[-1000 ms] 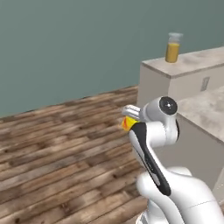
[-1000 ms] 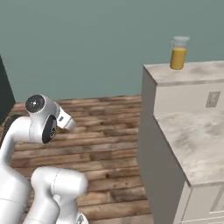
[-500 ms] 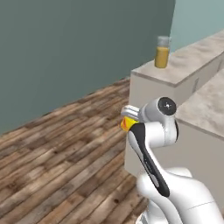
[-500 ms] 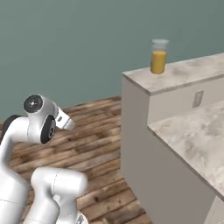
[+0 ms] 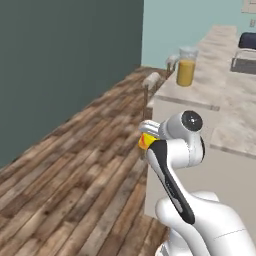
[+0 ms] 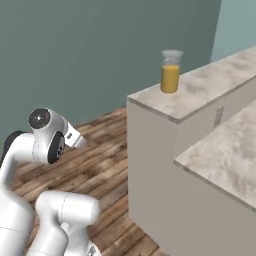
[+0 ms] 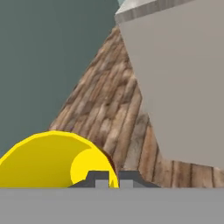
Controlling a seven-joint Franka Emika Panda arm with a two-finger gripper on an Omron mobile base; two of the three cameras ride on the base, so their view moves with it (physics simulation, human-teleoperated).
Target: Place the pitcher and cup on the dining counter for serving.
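**Yellow cup in the gripper, pitcher up on the raised counter**

The two-finger gripper point(image 7: 107, 178) has its dark tips drawn close together over the rim of the small yellow tumbler with red-orange markings point(image 7: 52, 159), and the cup's open mouth fills the space just in front of them. From the left base view the same cup point(image 5: 146, 141) peeks out beside the white arm's wrist, tucked close against the robot's body and carried above the wooden plank floor point(image 5: 75, 175).

Ahead of the gripper and higher than it stands the long raised slab of beige veined marble on a plain cream half-wall point(image 6: 200, 90). The clear glass pitcher with orange liquid and a pale rim point(image 6: 171, 71) stands upright on that slab near its end, well apart from the gripper. The blank cream face of the half-wall lies between the held cup and the counter top. To the right of it, lower down, is the wider marble worktop point(image 6: 230, 155). A dark teal wall point(image 6: 75, 50) closes the room behind.
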